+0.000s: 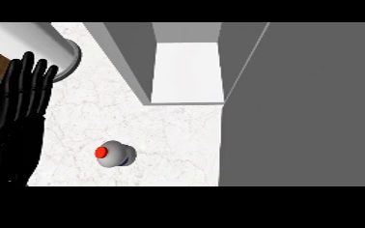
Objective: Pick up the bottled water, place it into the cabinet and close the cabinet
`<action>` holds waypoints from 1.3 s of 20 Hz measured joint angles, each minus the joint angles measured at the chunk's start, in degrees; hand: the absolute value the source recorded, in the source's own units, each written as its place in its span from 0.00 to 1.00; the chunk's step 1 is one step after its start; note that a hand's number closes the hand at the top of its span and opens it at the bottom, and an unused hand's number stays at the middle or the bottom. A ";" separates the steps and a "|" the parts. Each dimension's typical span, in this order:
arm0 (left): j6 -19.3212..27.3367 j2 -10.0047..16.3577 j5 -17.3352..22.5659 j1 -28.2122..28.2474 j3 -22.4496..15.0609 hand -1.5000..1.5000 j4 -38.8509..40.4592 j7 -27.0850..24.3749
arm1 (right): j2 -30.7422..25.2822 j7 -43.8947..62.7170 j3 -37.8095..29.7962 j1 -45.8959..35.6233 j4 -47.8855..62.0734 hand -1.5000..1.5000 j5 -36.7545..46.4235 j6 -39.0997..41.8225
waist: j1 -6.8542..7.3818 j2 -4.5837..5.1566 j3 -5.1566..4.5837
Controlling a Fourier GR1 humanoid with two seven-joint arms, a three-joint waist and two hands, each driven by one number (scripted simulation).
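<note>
- One bottled water [118,157], a small rounded white plastic bottle with a red cap, is standing on the counter.
- One black robot hand, the left hand [25,106], is showing at the view's left edge, its fingers straight.
- One grey box-shaped cabinet [135,58] with a white inner floor is standing open.
- One broad, flat grey panel [292,106] is filling the right side.
- One white marbled stone counter [171,125] is lying under them.
- One pale grey cylinder [43,43] with a round rim is showing at the top left.

Bare counter [178,125] lies between the bottled water [114,154] and the open cabinet [187,72] far ahead; its grey door [292,106] walls off the right.
</note>
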 measured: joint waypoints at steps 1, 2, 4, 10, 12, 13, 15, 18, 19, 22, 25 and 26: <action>0.79 -0.63 -1.18 0.47 -0.63 0.00 -0.23 -0.08 | -0.09 -0.88 -0.17 0.28 1.26 0.00 0.01 0.36 | 0.18 -0.36 0.03; 2.95 -1.68 -3.43 1.11 -2.17 0.00 -0.93 0.34 | -0.44 -0.31 -0.39 0.69 1.08 0.00 -0.28 0.73 | 0.28 -0.65 0.08; 7.44 -3.20 -7.58 3.33 -3.89 0.00 -3.74 1.35 | -0.06 0.09 0.64 3.39 -0.20 0.00 0.39 0.86 | 0.46 -1.21 0.15; 25.74 -5.09 -10.73 11.87 -11.05 0.00 -9.59 5.18 | 0.74 3.88 4.44 10.36 -3.16 0.00 -4.23 4.60 | 1.13 -2.15 0.21; 31.58 -5.31 -12.56 15.00 -16.11 0.00 -11.64 6.28 | 0.53 5.36 5.39 13.13 -5.66 0.00 -6.33 6.00 | 0.93 -2.29 0.24; 34.10 -5.39 -13.69 16.69 -18.72 0.00 -12.83 6.67 | 0.43 6.60 5.91 14.55 -7.77 0.00 -7.03 6.27 | 0.84 -2.35 0.24; 38.96 -5.50 -16.51 20.24 -24.70 0.00 -14.55 6.60 | 0.07 7.44 6.54 18.12 -11.03 0.00 -8.60 7.35 | 0.69 -2.44 0.25; 45.60 -5.60 -21.12 23.37 -34.09 0.00 -14.33 6.39 | -0.34 9.28 7.72 22.78 -16.81 0.00 -9.74 8.21 | 0.49 -2.35 0.29; 47.28 -5.63 -22.24 24.85 -37.24 0.00 -14.14 5.93 | -0.42 9.68 8.02 24.10 -18.31 0.00 -9.98 8.43 | 0.54 -2.33 0.27; 52.09 -5.70 -26.16 28.93 -45.77 0.00 -13.43 3.84 | -0.78 8.85 8.07 27.60 -19.53 0.00 -10.24 9.66 | 0.62 -2.28 0.28; 56.24 -5.68 -30.03 31.89 -52.28 0.00 -12.33 1.45 | -0.78 7.78 8.70 30.30 -20.27 0.00 -10.06 10.53 | 0.63 -2.20 0.26; 56.73 -5.62 -31.08 32.76 -52.50 0.00 -12.64 1.28 | -1.03 7.52 8.24 30.98 -20.46 0.00 -10.16 10.90 | 0.64 -2.17 0.27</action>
